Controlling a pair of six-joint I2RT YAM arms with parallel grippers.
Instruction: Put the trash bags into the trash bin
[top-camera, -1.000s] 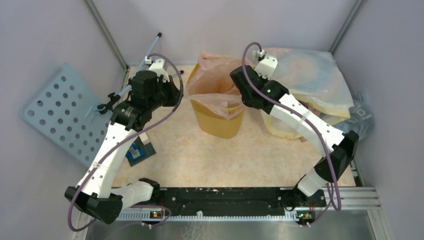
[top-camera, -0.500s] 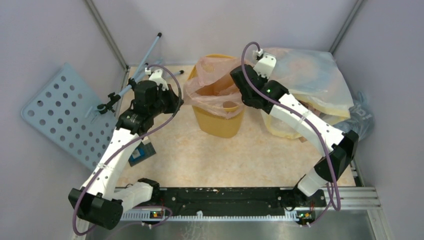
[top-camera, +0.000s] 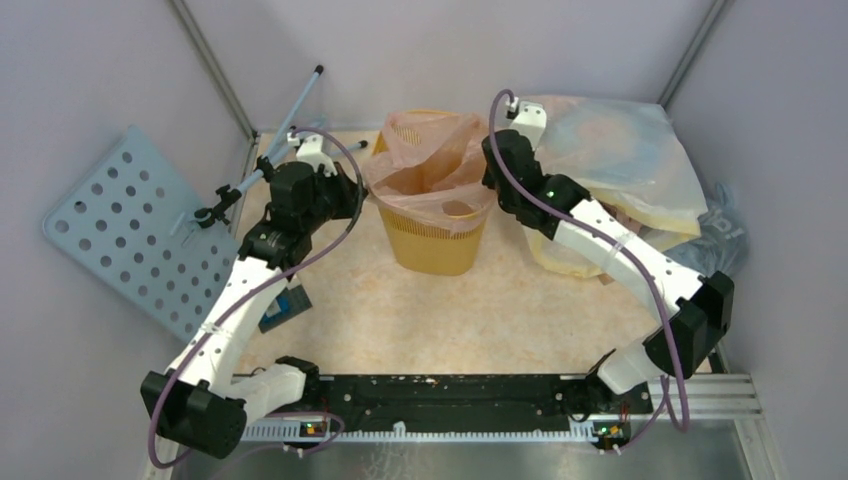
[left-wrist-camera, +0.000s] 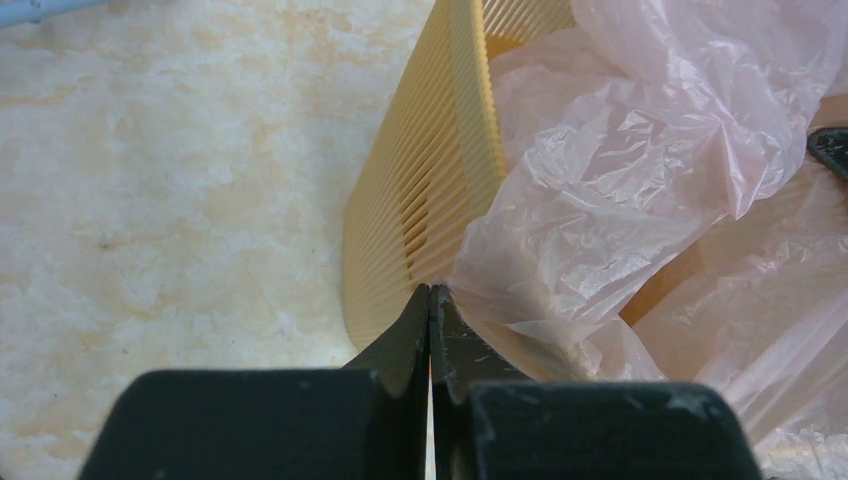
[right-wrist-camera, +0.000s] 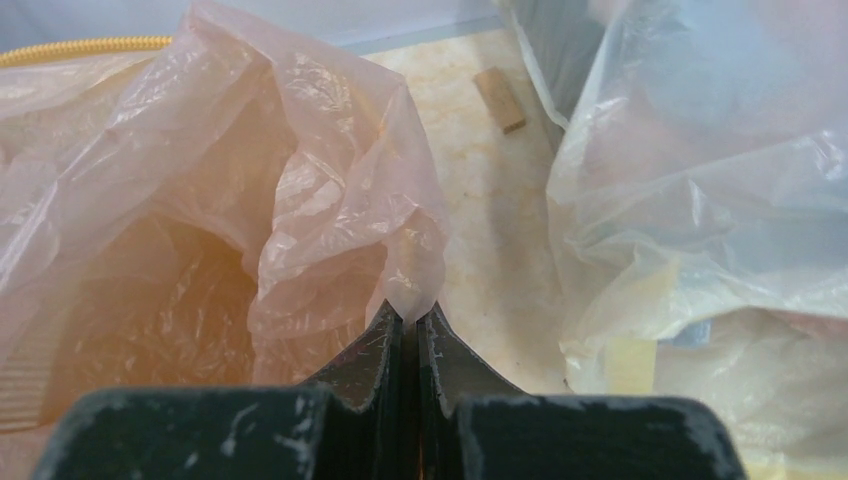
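The yellow-orange trash bin (top-camera: 435, 240) stands at the back middle of the table. The pale pink trash bag (top-camera: 425, 170) is spread open in the bin's mouth and hangs over its rim. My left gripper (top-camera: 364, 196) is at the bin's left rim, shut on the bag's left edge; the left wrist view shows its tips (left-wrist-camera: 430, 292) closed against the ribbed bin wall (left-wrist-camera: 420, 180), with pink film (left-wrist-camera: 620, 170) beside them. My right gripper (top-camera: 488, 168) is at the right rim, shut (right-wrist-camera: 411, 312) on a fold of the bag (right-wrist-camera: 300, 170).
A large whitish-yellow sack (top-camera: 620, 150) lies just right of the bin, with a grey-blue bag (top-camera: 722, 235) beyond it. A perforated blue-grey panel (top-camera: 120, 220) and a thin rod (top-camera: 290, 115) stand at the left. A small dark object (top-camera: 285, 305) lies under the left arm. A small wooden block (right-wrist-camera: 498, 98) lies to the right of the bin, near the back.
The bag, already over the bin's front rim, is now open wider. The right gripper turned a little; the left gripper shifted slightly.
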